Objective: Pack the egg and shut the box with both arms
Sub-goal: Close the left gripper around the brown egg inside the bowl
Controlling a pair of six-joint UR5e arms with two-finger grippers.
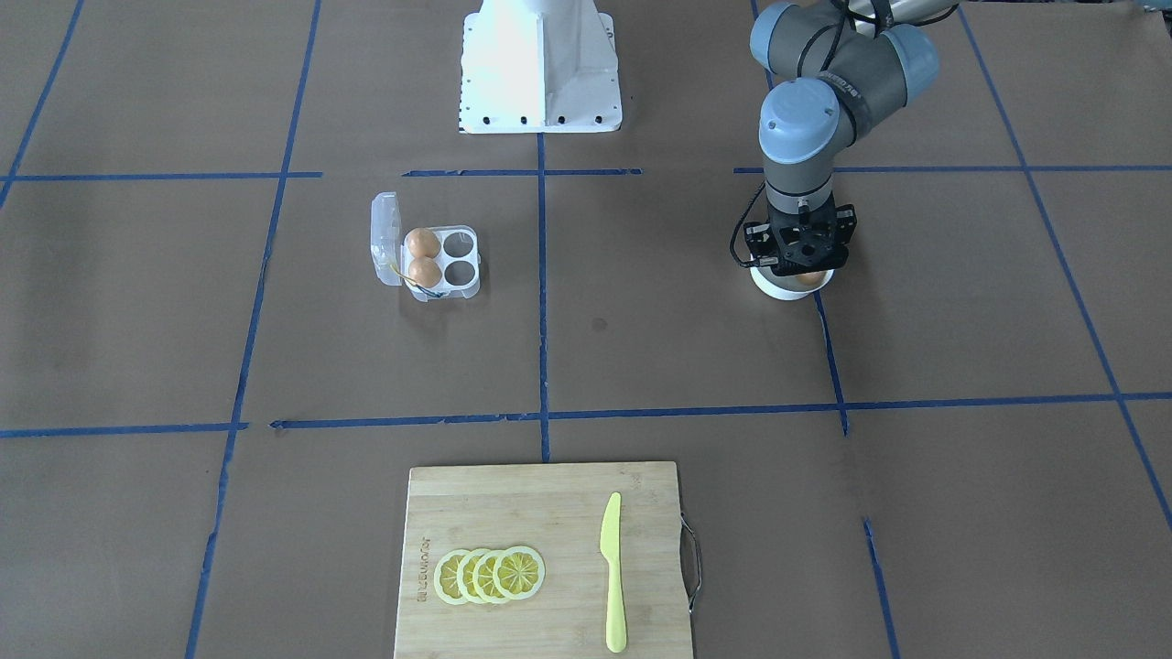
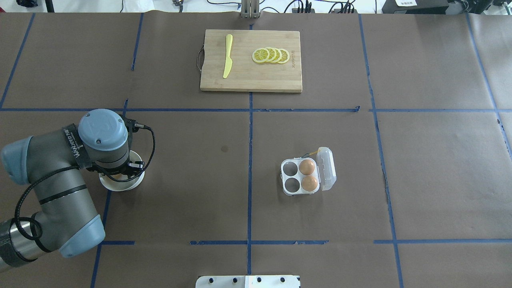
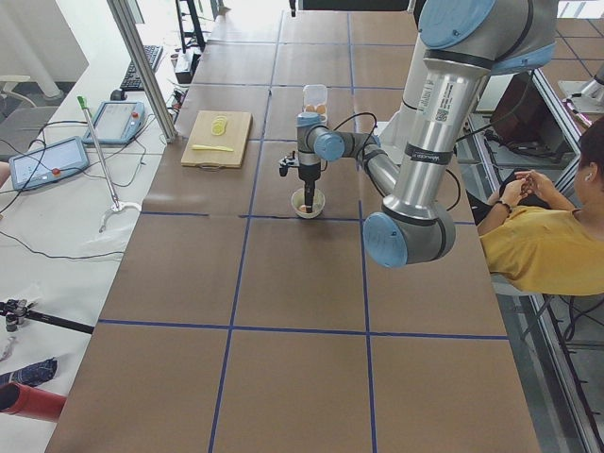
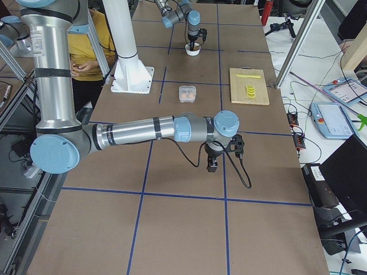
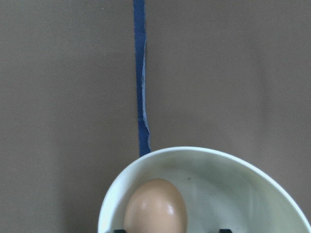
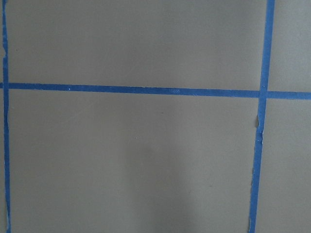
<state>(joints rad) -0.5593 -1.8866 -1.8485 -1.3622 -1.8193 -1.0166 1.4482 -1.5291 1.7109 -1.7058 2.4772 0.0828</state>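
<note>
The clear box (image 2: 291,177) stands open right of the table's middle, its lid (image 2: 327,168) hinged back. Two brown eggs (image 2: 307,167) fill the two cells next to the lid; the other two cells are empty. It also shows in the front view (image 1: 458,258). A third egg (image 5: 155,206) lies in a round white bowl (image 5: 243,179). My left gripper (image 5: 170,231) hangs straight down into that bowl (image 2: 134,185), open, with the egg between its black fingertips (image 5: 120,231). My right gripper (image 4: 212,163) hovers low over bare table far from the box; it is open.
A wooden cutting board (image 2: 256,80) with lemon slices (image 2: 271,55) and a yellow knife (image 2: 227,56) lies at the far side. The white base block (image 1: 540,69) stands at the robot's edge. A person in yellow (image 3: 547,245) sits beside the table.
</note>
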